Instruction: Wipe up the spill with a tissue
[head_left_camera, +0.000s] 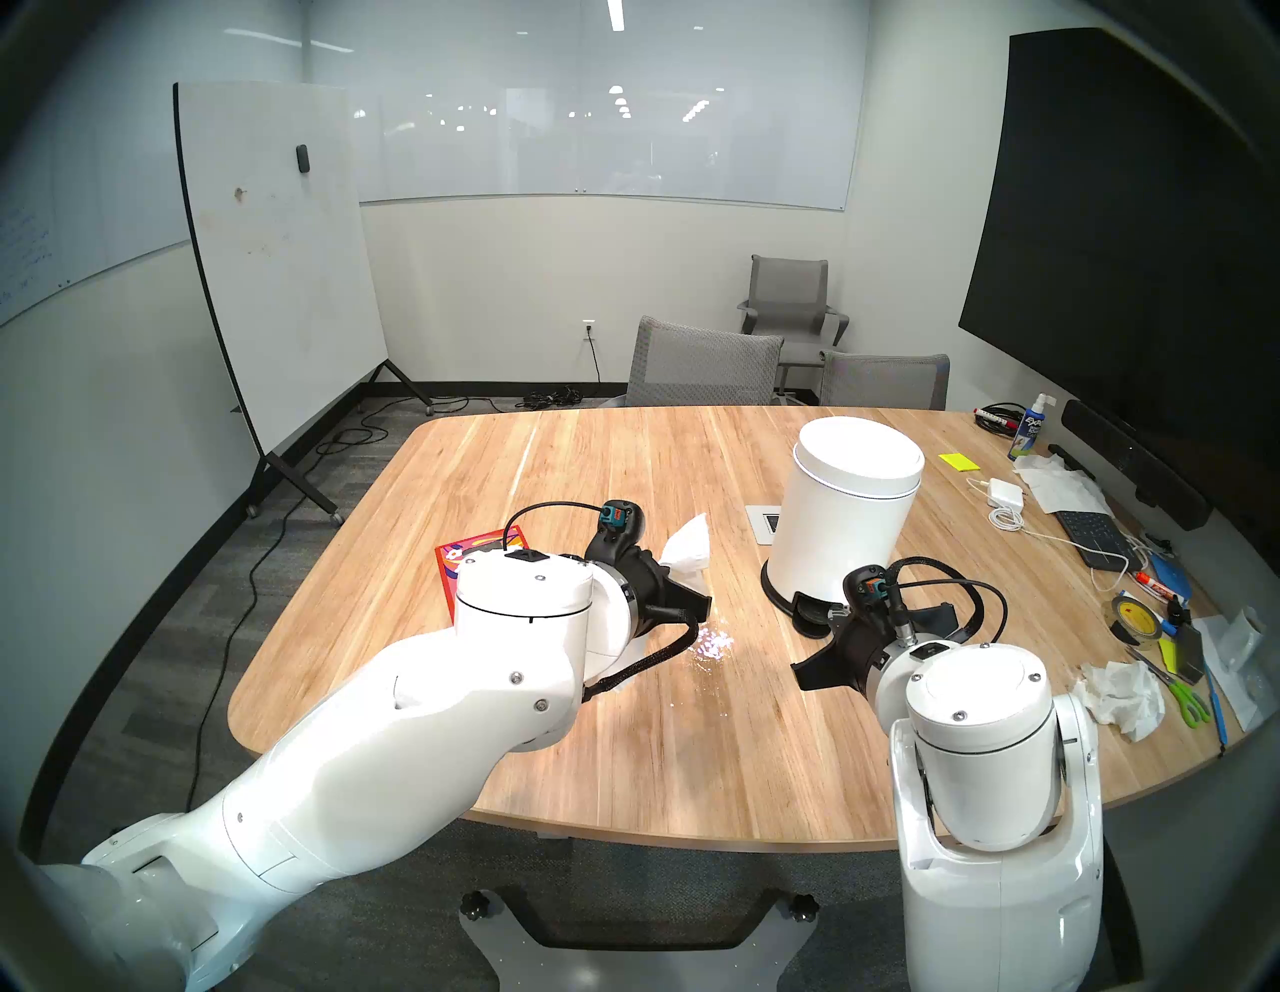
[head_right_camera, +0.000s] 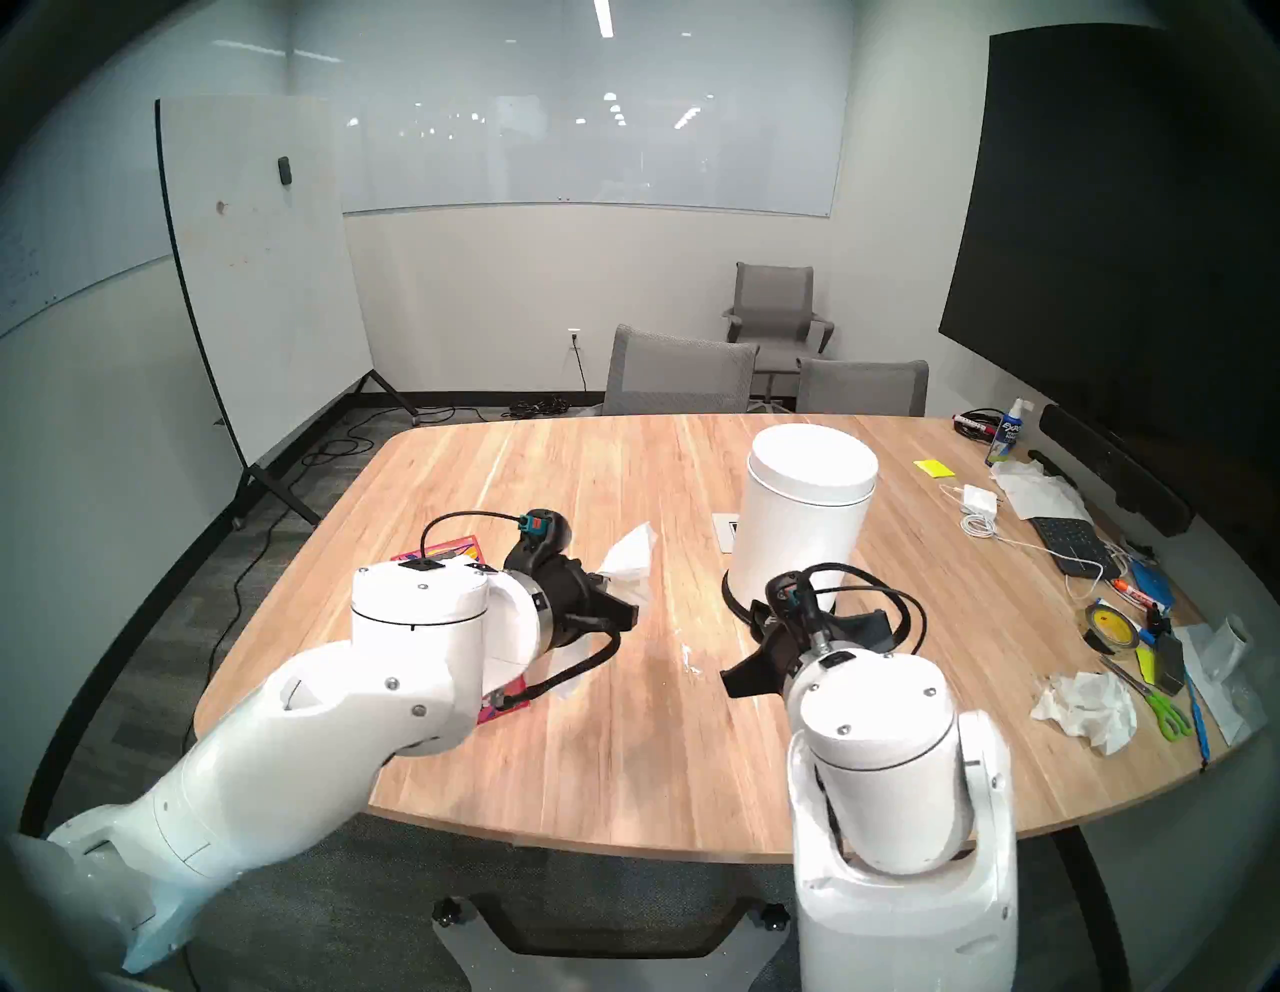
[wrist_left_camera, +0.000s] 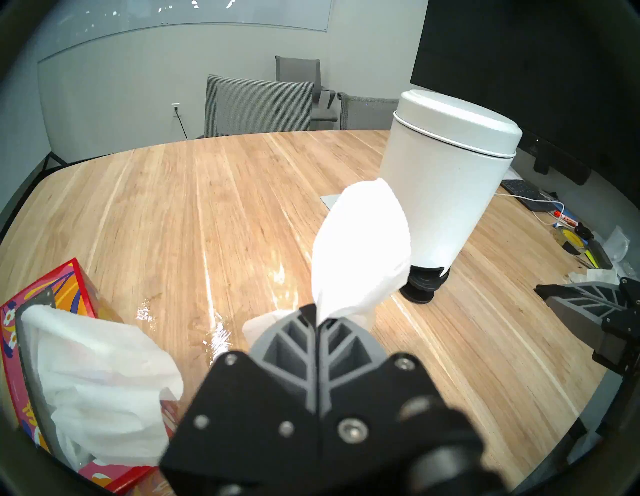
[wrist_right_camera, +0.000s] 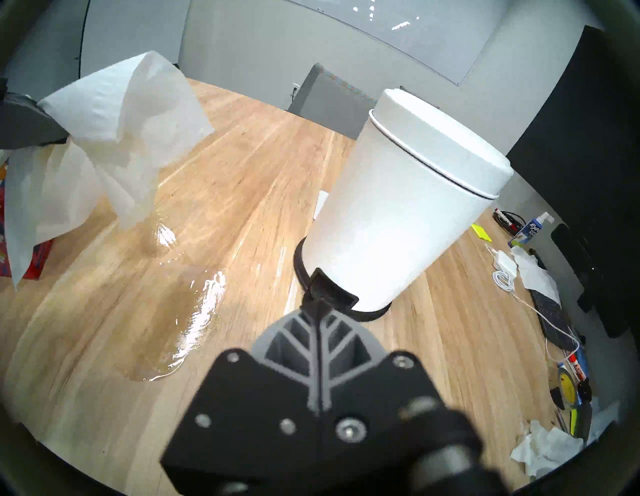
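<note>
My left gripper (wrist_left_camera: 318, 320) is clamped on the thin white paper tissue (wrist_left_camera: 360, 249), which stands up out of the fingers, clear of the wooden table (head_left_camera: 623, 471). My right gripper (wrist_right_camera: 318, 306) is pressed together on nothing, pointing at the black pedal of the white cylindrical bin (wrist_right_camera: 408, 207). Taking that bin as landmark: the glossy clear spill (wrist_right_camera: 194, 311) lies on the wood to its left, the tissue hangs above the spill's far edge, and the red floral tissue box (wrist_left_camera: 45, 311) sits further left.
</note>
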